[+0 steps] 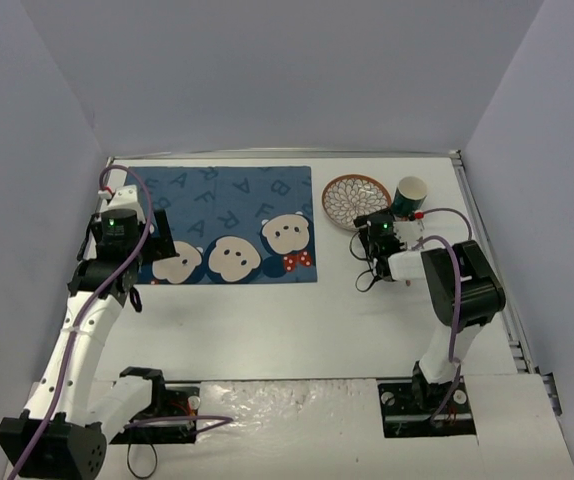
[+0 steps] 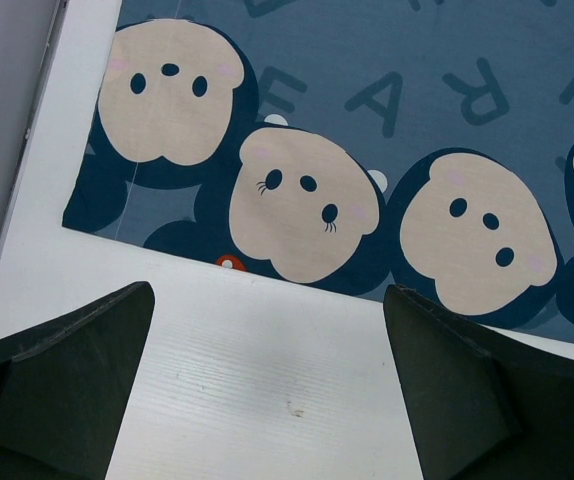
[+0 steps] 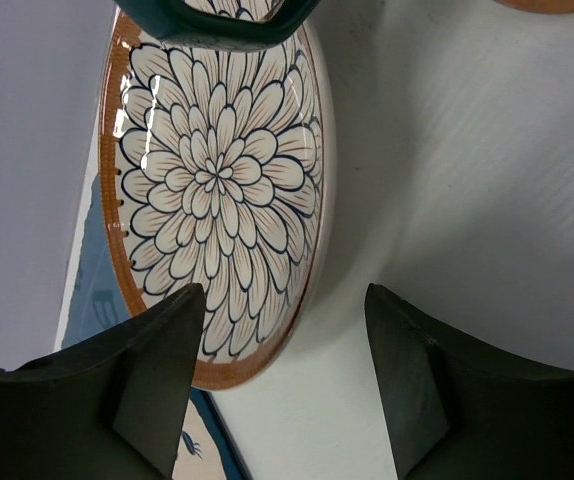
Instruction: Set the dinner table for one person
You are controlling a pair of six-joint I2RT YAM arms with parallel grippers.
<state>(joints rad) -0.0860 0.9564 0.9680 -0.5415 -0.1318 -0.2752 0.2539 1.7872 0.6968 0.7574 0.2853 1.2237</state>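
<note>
Both gape empty: right gripper (image 3: 285,310) faces round orange-rimmed floral plate (image 3: 217,170), likely for pickup; left gripper (image 2: 267,305) hovers beside blue bear-print placemat (image 2: 417,60).

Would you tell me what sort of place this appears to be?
Likely a robotics lab cell, not a dining room: grey panel walls box in a white table bearing a placemat and plate.

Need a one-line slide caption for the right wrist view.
Open right tool poised at the orange rim of the flower-patterned plate on the white dinner table.
</note>
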